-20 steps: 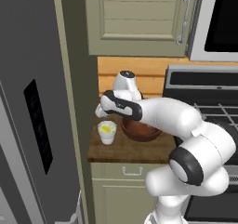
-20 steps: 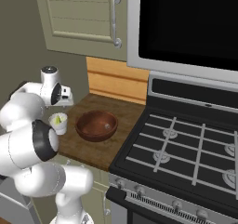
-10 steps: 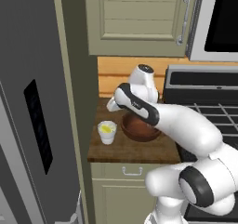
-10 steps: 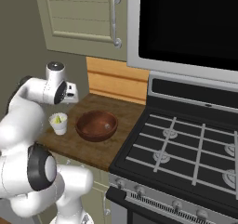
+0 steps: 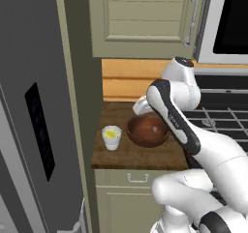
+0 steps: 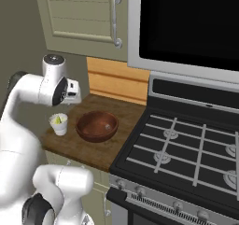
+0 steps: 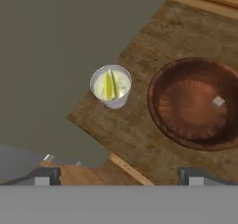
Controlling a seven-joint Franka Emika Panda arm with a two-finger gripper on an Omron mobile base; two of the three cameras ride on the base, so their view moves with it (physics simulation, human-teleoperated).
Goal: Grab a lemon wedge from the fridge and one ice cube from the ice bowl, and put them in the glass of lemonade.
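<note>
gripper (image 7: 118, 175) spread, empty | lemon wedge (image 7: 109, 85) in glass of lemonade (image 7: 110, 86) | fingertips cut off

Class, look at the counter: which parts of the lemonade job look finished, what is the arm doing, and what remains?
Done: the lemon wedge sits in the glass of lemonade. In hand: nothing; the open gripper hangs above the counter. Left: the ice cube lies in the ice bowl, not yet picked up.

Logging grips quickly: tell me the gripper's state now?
Gripper: open, holding nothing, above the counter.
</note>
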